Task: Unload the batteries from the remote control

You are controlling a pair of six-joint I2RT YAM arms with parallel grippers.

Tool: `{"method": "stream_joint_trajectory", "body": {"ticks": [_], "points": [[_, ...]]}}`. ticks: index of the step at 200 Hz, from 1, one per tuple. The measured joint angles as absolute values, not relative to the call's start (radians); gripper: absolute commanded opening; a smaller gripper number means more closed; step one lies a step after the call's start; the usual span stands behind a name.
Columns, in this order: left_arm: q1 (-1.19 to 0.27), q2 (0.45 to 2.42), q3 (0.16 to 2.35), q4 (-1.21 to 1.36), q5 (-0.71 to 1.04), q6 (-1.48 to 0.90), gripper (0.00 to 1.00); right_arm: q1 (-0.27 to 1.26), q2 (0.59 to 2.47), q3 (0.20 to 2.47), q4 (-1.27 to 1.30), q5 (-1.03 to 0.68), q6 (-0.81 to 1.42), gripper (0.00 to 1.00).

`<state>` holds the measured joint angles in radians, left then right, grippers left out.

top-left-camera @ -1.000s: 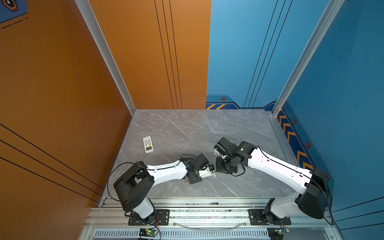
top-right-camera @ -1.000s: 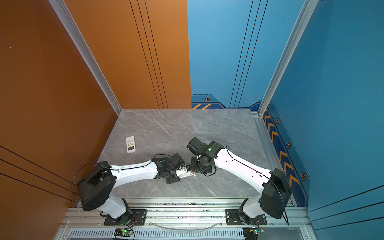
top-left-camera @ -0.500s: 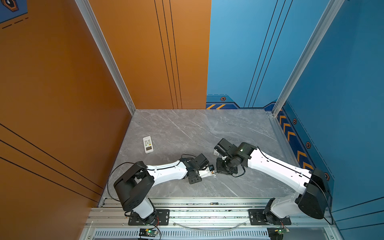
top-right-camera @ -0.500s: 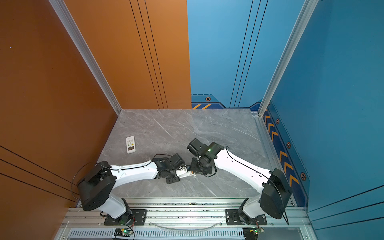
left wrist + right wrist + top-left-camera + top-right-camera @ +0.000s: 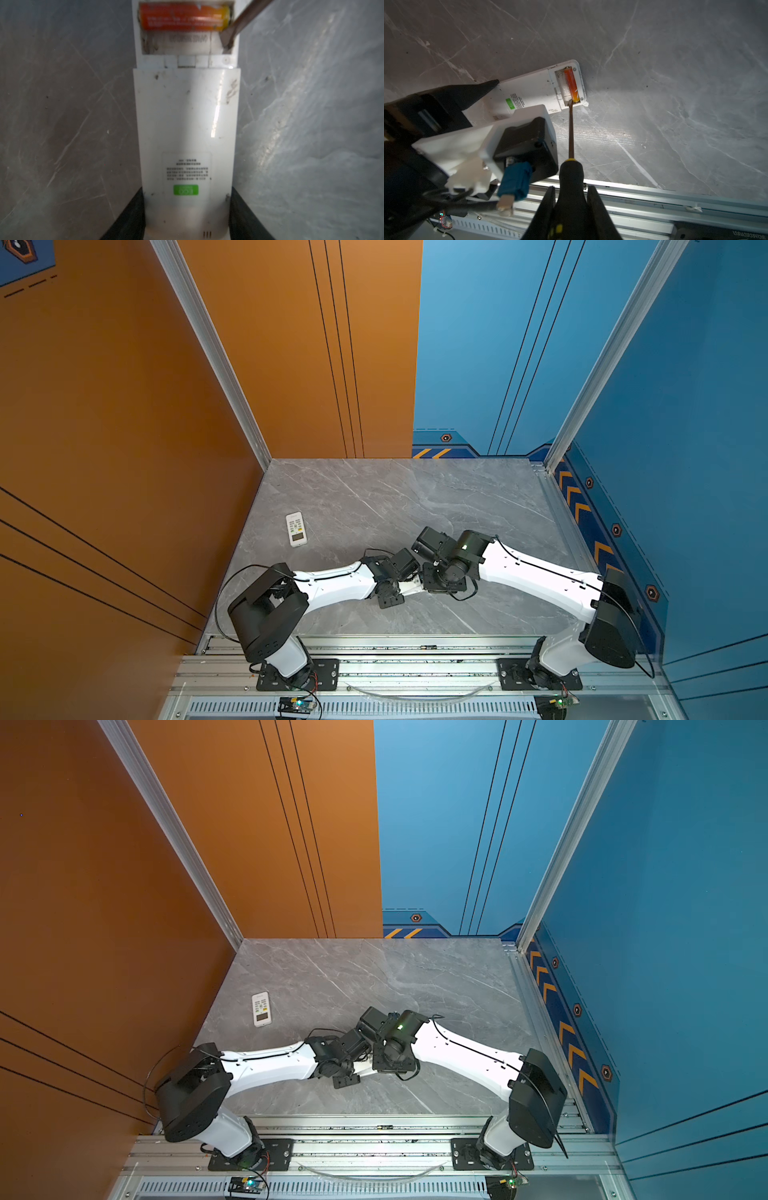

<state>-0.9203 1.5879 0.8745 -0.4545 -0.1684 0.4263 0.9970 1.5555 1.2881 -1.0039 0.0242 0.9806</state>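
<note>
Beyond right tool (image 5: 571,189) gripping screwdriver (image 5: 571,135), orange battery (image 5: 571,85) sits in remote (image 5: 529,91) clamped by left tool (image 5: 187,192).

Your two arms are built alike. Each has glossy white shell links (image 5: 336,585) joined by black joint housings (image 5: 390,572). Each also has a bulky rounded black shoulder block (image 5: 266,614) and a white base column (image 5: 291,655) on a black mounting plate (image 5: 322,680) with silver screws. A thin black cable (image 5: 217,608) loops beside the left shoulder. A small green light (image 5: 464,546) glows on the right arm's black wrist. The left wrist carries a white bracket (image 5: 452,149), a black camera box (image 5: 527,143) and a blue plug (image 5: 515,182). The left gripper (image 5: 187,188) and the right gripper (image 5: 572,187) have tapered matte-black fingers (image 5: 598,207).
</note>
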Motion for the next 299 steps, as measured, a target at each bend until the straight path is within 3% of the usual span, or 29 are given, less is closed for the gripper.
{"method": "stream_joint_trajectory", "body": {"ticks": [128, 210, 299], "points": [[-0.924, 1.598, 0.925, -0.460, -0.149, 0.322, 0.00, 1.210, 1.555, 1.228, -0.988, 0.372, 1.306, 0.00], [-0.920, 1.680, 1.013, -0.513, -0.084, 0.176, 0.00, 1.309, 1.672, 1.232, -1.011, 0.559, 1.460, 0.00], [-0.848, 1.740, 1.093, -0.679, 0.107, 0.150, 0.00, 1.388, 1.799, 1.233, -1.037, 0.844, 1.598, 0.00]]}}
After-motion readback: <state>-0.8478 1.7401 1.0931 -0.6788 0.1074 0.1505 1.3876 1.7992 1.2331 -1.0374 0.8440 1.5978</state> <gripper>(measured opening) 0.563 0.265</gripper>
